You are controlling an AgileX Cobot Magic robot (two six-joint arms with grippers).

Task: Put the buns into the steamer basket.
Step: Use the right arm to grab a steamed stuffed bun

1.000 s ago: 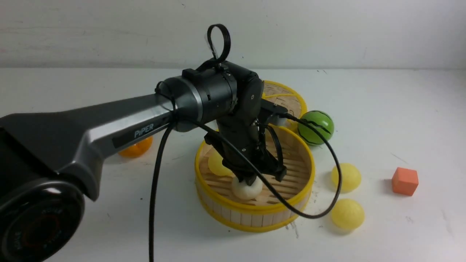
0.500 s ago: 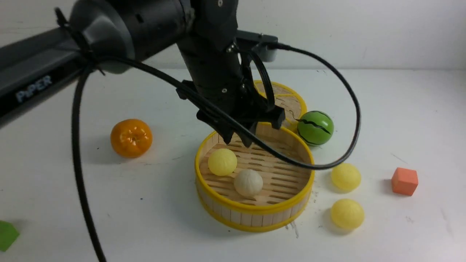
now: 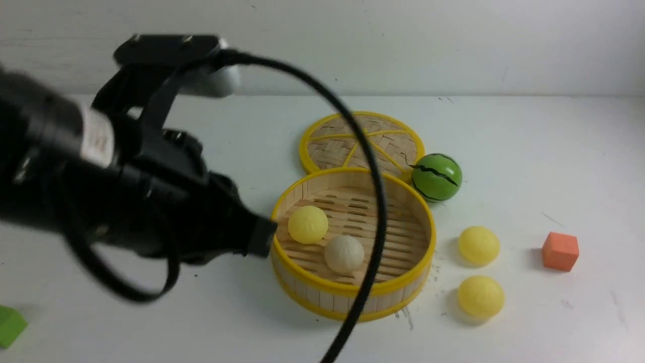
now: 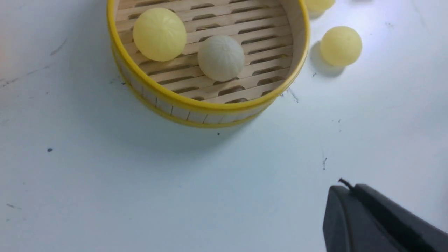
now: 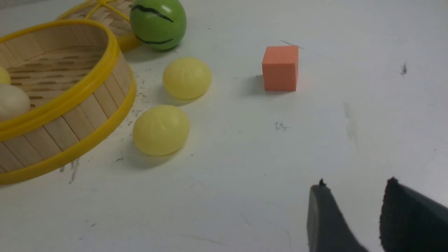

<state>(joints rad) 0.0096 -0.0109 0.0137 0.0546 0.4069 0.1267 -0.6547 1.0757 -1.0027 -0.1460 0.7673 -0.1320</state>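
Change: off-white bun (image 3: pixel 344 254) released onto the slats of steamer basket (image 3: pixel 310 295); left end effector (image 4: pixel 346 191), down over that bun a second ago, now drawn back to the near left, outside the rim.
Left end effector state: clenched shut, grasping nothing.
Right end effector (image 5: pixel 355 185): fingers parted, nothing between them, low over bare bench (image 3: pixel 529 151) to the right of the basket; absent from the front view.
Buns in basket: two. Pale yellow bun (image 3: pixel 308 224) on the left of the floor, off-white bun just beside it, nearer and to the right; touching or barely apart, cannot tell.
Buns outstanding: far yellow bun (image 3: pixel 478 245) and near yellow bun (image 3: pixel 480 296), on the bench right of the basket, close together but apart.
Meaning for task: about half done by this count; next pick probably one of the right-hand pair, both closer to the right arm.
Hidden: orange fruit, visible half a second ago, now behind the left arm; part of the basket floor and near rim crossed by cable (image 3: pixel 375 201).
Cut off: green block (image 3: pixel 9 325) at the left edge.
Hard to make out: left arm motion-smeared in the front view, finger outline unreadable there.
Unmoved: lid (image 3: pixel 363 143), watermelon ball (image 3: pixel 436 177), orange cube (image 3: pixel 560 251).
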